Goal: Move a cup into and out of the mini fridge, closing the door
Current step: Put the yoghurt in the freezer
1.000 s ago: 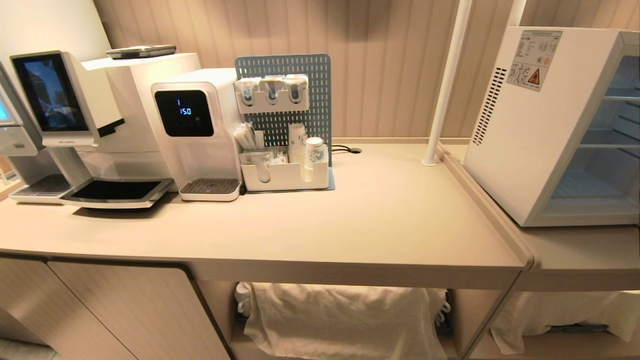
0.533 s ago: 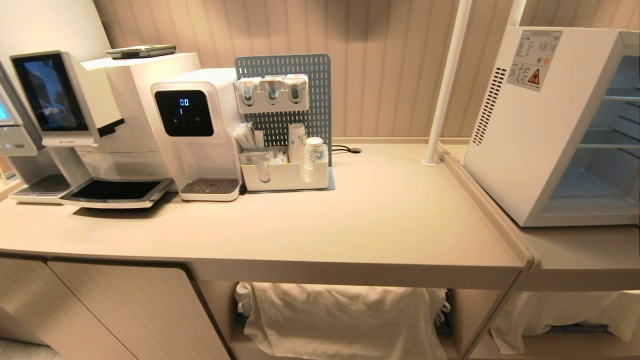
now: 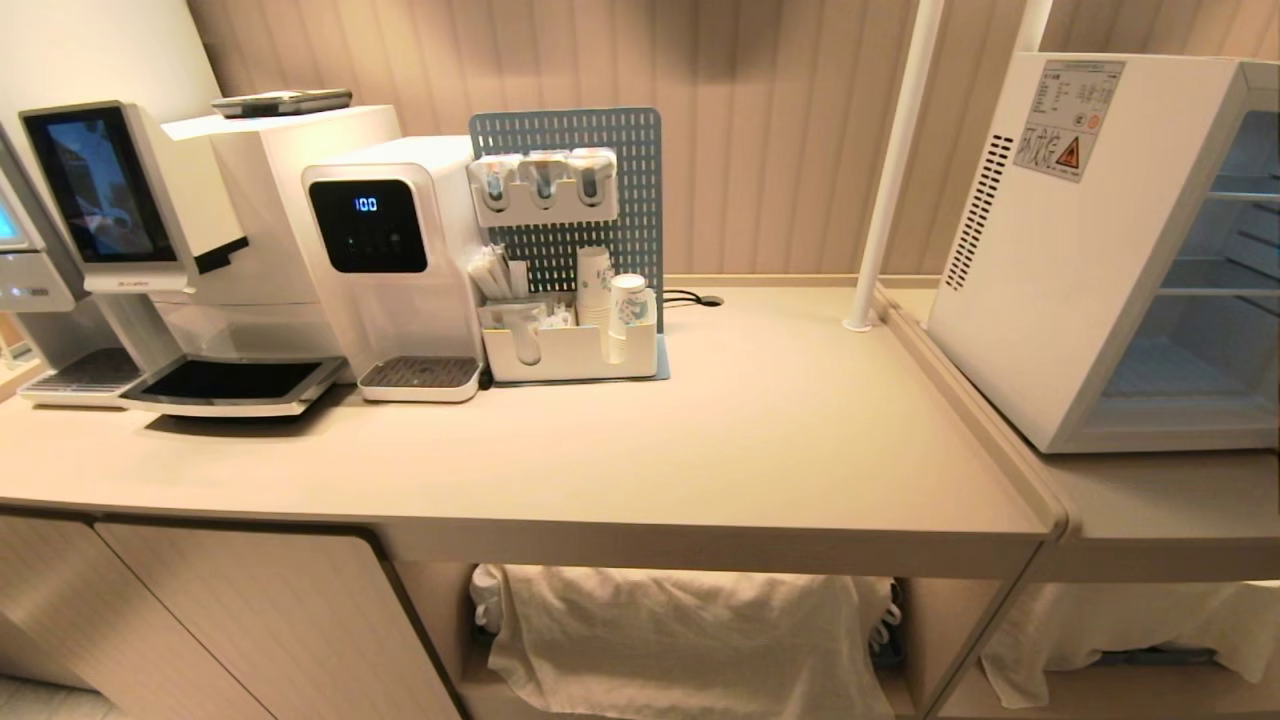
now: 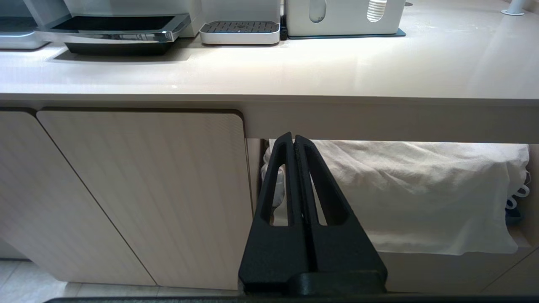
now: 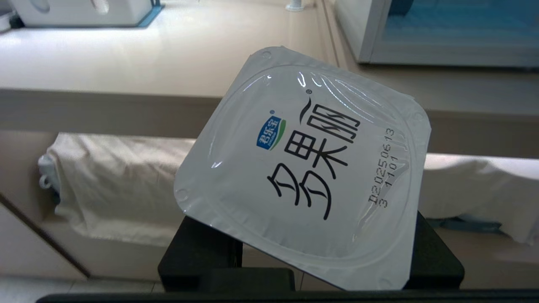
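- Closest to the right wrist camera, the right gripper [image 5: 309, 248] holds the cup [image 5: 303, 168] between its black fingers [image 5: 198, 248], the squarish white foil lid facing the lens and hiding the fingertips.
- Below the counter edge, the left gripper [image 4: 294, 141] hangs in front of the open shelf space, fingers pressed together on nothing.
- Behind both, white cloth [image 3: 690, 640] fills the space under the counter [image 3: 700, 450].
- Farther right, the mini fridge [image 3: 1050, 250] stands with its interior exposed, wire shelves [image 3: 1215, 290] visible.
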